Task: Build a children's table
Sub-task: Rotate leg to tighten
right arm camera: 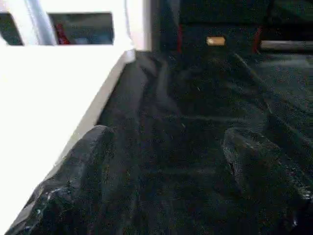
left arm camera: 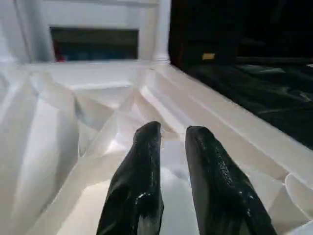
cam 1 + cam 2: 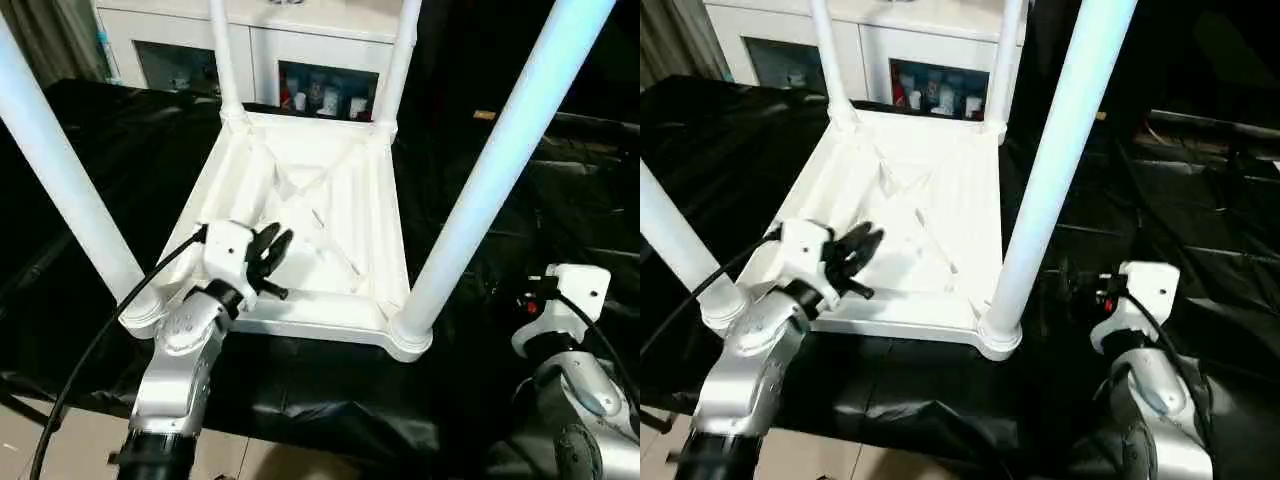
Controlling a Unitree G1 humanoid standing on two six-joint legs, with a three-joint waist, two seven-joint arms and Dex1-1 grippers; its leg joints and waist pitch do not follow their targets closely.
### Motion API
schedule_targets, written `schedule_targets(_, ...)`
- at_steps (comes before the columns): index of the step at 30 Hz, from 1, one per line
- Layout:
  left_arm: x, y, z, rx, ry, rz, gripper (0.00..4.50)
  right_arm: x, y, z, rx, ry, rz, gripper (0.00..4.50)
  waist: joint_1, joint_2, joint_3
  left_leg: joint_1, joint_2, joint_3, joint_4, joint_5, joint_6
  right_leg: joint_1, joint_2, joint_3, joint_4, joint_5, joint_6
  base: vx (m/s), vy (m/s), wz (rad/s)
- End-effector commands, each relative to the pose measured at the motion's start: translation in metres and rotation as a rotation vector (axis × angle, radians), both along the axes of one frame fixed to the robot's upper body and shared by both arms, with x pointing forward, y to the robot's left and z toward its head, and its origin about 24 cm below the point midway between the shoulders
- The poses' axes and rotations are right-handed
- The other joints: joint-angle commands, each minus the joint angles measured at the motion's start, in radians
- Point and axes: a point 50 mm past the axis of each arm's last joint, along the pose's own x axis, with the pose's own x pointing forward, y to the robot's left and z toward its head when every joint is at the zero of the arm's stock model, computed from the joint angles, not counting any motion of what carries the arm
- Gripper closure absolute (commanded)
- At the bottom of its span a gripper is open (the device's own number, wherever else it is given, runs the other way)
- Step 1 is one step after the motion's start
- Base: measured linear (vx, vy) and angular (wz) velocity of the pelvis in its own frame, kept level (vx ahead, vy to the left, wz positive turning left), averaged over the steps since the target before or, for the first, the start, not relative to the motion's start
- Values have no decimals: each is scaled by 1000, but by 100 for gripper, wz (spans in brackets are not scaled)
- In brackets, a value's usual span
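While the children's table (image 3: 310, 230) lies upside down on the black-draped work table (image 3: 120, 150), four legs (image 3: 500, 160) stand in its corner sockets. Left gripper (image 3: 272, 248), fingers nearly together and empty, hovers over the ribbed underside at 7 o'clock. The right wrist view shows the right gripper (image 1: 166, 181) spread apart over black cloth, at 4 o'clock.

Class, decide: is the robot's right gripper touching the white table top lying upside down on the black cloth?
Apart. In the right wrist view, the right gripper has open fingers over black cloth, and the table top sits off to one side.
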Motion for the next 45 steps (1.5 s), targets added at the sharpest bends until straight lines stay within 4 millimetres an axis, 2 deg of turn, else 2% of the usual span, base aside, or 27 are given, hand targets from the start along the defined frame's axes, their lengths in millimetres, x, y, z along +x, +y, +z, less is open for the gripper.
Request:
schedule_targets(1,-2,-5,2,2,12,8,350,0,2,3,-9,5,-3,68,-5,-12,-56,-15,-13,17,-59,-156,43,30,4,17,-66,-175,-107,0,0,0)
schedule_targets(2,-3,-5,2,0,17,16,350,1,2,4,-11,6,3,68,-6,-9,-61,-21,-15,19,-54,-82,64,29,9,14,-57,-88,-132,0,0,0)
schedule_targets(4,-5,-4,1,-5,31,42,350,3,3,4,-23,9,9,68,-8,-11,-89,-41,-43,28,-9,255,206,12,24,-3,-32,329,-236,0,0,0)
schedule_targets(6,-7,-4,1,12,34,47,350,4,3,5,-26,10,13,68,-15,-14,-98,-55,-55,30,0,226,295,6,22,-13,-45,339,-280,-37,9,1)
schedule_targets(8,-7,-4,0,22,34,49,350,5,4,6,-29,11,21,68,-21,-9,-74,-46,-31,30,-19,-122,262,-6,12,-24,-88,-140,-238,-101,32,-1)
schedule_targets(9,-8,-3,0,11,30,59,350,5,5,6,-30,10,39,68,-35,-7,-54,-19,-21,21,-26,-393,154,-20,12,-39,-110,-526,-129,-107,35,-5)
schedule_targets(10,-8,-3,1,0,24,65,350,4,6,5,-29,10,48,68,-53,-6,-40,16,-20,4,-21,-576,55,-37,19,-69,-140,-752,0,-129,42,-10)
schedule_targets(11,-9,-2,1,1,21,74,350,4,6,5,-31,10,58,68,-62,-3,-32,27,-19,-5,-24,-640,26,-39,29,-94,-167,-792,50,-129,42,-10)
schedule_targets(12,-12,0,-1,16,16,68,350,2,6,3,-38,17,70,68,-75,18,-11,18,12,-27,-90,-785,6,11,44,-134,-145,-669,54,-103,38,-13)
schedule_targets(13,-13,1,-1,23,14,63,350,2,6,2,-40,21,73,68,-17,28,20,-113,63,-1,-211,-936,-17,139,16,-99,145,-307,-48,-110,-5,-2)
schedule_targets(14,-14,2,0,20,-2,64,350,1,7,1,-38,26,80,68,29,30,6,-83,50,22,-194,-925,7,119,17,-96,121,-243,-57,-110,-5,-2)
schedule_targets(15,-16,3,0,10,-5,69,350,0,7,1,-36,30,88,68,21,6,-18,-18,53,36,-155,-765,18,98,-16,4,115,-431,-7,-74,-110,-3)
schedule_targets(16,-21,9,3,16,-46,83,350,-3,8,0,-36,32,117,68,22,-28,-22,38,-20,5,23,-501,-42,-6,-107,28,-107,-932,53,-73,-103,-10)
schedule_targets(17,-21,10,3,16,-51,84,350,-3,8,0,-35,32,120,68,11,-56,-23,19,-25,6,76,-353,-12,-10,-120,52,-136,-1054,93,-73,-103,-10)
schedule_targets(18,-25,16,4,5,-79,79,332,-6,9,-1,-44,34,144,68,31,-41,-35,-27,-6,-13,11,-174,0,54,-107,54,-92,-924,73,0,0,0)
schedule_targets(19,-28,20,5,-17,-89,66,332,-9,10,-3,-56,41,161,68,38,-30,-32,-14,-3,-8,-27,-182,-30,41,-54,26,-73,-713,42,0,0,0)
schedule_targets(21,-39,28,9,-53,-99,19,314,-17,13,-6,-20,56,240,41,37,-20,-27,0,0,-6,-48,-273,-29,36,-28,21,-55,-536,-10,0,0,0)
schedule_targets(22,-44,32,9,-35,-103,2,311,-23,18,-8,9,61,320,41,37,-2,-27,2,2,-11,-55,-327,-27,39,-30,21,-54,-538,-32,0,0,0)
schedule_targets(23,-49,36,9,-14,-106,-11,304,-28,22,-8,32,59,387,35,29,-3,-25,-6,4,-16,-65,-348,-23,50,-27,18,-56,-519,-38,0,0,0)
schedule_targets(31,-81,90,12,170,-139,22,248,-42,35,-1,136,37,701,0,20,-17,-33,-8,6,-23,-82,-361,0,62,-21,22,-46,-330,-82,23,37,-7)
schedule_targets(32,-84,96,13,167,-129,31,248,-41,36,0,138,37,727,0,23,-13,-37,-4,6,-23,-79,-349,0,61,-22,24,-42,-303,-88,56,34,-12)
schedule_targets(33,-86,107,17,194,-132,70,229,-39,39,0,136,41,760,0,25,-20,-38,3,8,-17,-76,-337,6,55,-20,27,-43,-249,-102,64,16,-3)
schedule_targets(35,-89,124,25,182,-126,147,220,-34,45,1,147,45,826,0,27,-20,-39,-2,5,-17,-75,-298,15,62,-21,26,-33,-180,-118,60,6,-3)
schedule_targets(38,-87,123,30,108,-122,176,205,-28,53,0,140,44,871,0,39,-34,-44,4,6,-12,-67,-220,32,64,-22,26,-25,-72,-139,17,-1,-1)
schedule_targets(39,-86,122,30,81,-106,188,181,-26,54,-1,141,42,874,0,40,-32,-43,7,5,-9,-67,-216,30,63,-21,26,-23,-60,-150,0,0,0)
schedule_targets(40,-84,119,26,51,-72,211,174,-22,56,-2,138,38,870,0,41,-42,-44,7,6,-7,-65,-221,30,64,-22,26,-21,-65,-151,0,0,0)
schedule_targets(45,-75,118,21,20,-53,321,137,-12,66,-2,136,21,880,0,45,-39,-41,8,5,-9,-72,-289,-6,63,-25,29,-34,-196,-122,0,0,0)
